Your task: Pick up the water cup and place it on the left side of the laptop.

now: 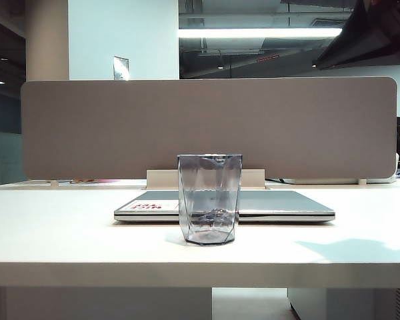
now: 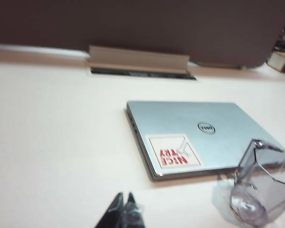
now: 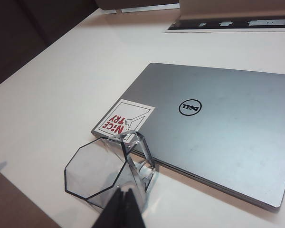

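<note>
Right gripper (image 3: 125, 195) with jaws closed, empty, held high and well to the right of the transparent smoky-grey faceted plastic water cup (image 3: 107, 173), left gripper (image 2: 124, 202) likewise closed and empty over bare white table (image 2: 52, 142), cup upright just in front of the closed slim silver-grey laptop (image 3: 218, 128), near its white red-printed sticker (image 3: 125, 119).

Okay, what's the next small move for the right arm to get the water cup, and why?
Probably open the right gripper before it goes lower. Its fingers are pressed together high up and well to the right of the water cup, which stands untouched on the table in front of the closed laptop. Shut fingers cannot take the rim or side. The left gripper, also shut, sits over bare table, away from the cup.
</note>
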Action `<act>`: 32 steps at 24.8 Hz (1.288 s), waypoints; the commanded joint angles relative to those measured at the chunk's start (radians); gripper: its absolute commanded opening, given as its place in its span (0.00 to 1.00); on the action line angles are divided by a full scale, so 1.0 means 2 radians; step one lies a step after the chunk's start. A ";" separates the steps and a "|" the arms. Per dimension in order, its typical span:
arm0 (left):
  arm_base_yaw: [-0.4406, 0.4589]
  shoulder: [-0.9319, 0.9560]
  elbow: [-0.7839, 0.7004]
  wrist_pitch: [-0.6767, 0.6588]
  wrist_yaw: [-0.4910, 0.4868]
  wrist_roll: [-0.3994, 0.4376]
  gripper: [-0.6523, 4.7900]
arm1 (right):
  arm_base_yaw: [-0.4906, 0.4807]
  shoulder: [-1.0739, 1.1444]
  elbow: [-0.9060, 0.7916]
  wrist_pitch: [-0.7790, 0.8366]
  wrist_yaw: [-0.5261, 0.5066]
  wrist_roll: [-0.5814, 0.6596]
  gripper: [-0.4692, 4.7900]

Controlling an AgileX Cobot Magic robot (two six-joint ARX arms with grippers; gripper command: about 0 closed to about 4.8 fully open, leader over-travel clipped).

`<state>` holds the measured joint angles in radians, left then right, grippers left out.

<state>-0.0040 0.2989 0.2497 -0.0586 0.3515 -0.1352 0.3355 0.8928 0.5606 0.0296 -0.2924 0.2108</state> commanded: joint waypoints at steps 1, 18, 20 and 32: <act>-0.001 0.049 0.030 0.005 0.023 0.003 0.11 | 0.013 0.001 0.002 0.006 -0.001 0.001 0.09; -0.002 0.180 0.109 -0.029 0.028 0.024 0.11 | 0.063 0.116 0.049 -0.033 -0.014 0.003 0.23; -0.005 0.183 0.114 -0.038 0.026 0.038 0.11 | 0.063 0.129 0.067 -0.046 -0.014 0.003 0.34; -0.061 0.205 0.120 -0.062 -0.013 0.082 0.11 | 0.063 0.232 0.219 -0.171 -0.012 0.003 0.38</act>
<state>-0.1265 0.7002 0.4789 -0.1848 0.3283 0.0196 0.4602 1.3415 0.9741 -0.2901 -0.3157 0.2169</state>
